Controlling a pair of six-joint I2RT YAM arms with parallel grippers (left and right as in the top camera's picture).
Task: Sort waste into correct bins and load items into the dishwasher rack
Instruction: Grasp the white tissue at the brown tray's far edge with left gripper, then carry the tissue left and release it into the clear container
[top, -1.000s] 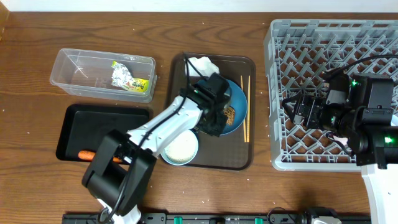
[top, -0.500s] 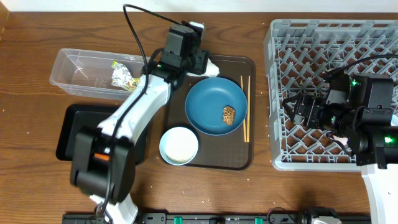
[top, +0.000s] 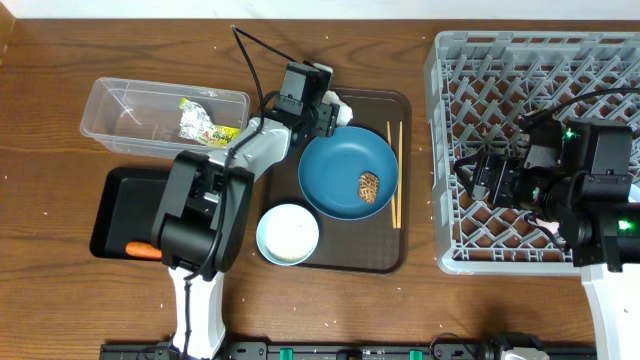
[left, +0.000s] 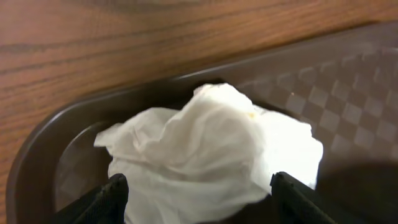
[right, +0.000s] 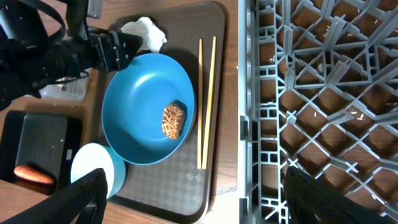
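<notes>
The grey dishwasher rack (top: 530, 60) is overhung by the right gripper (right: 199, 190), fingers spread wide, while in the brown serving tray's (top: 385, 250) far corner, beside the dark blue plate (top: 335, 165), the crumpled napkin (left: 205, 143) is flanked by the left gripper's (left: 199, 196) parted fingers.

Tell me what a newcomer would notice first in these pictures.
The big grey dishwasher rack fills the right side of the table. On the brown serving tray in the middle sits a dark blue plate with a brown food lump in it. At the tray's far left corner the left gripper, open, straddles a crumpled white napkin.
</notes>
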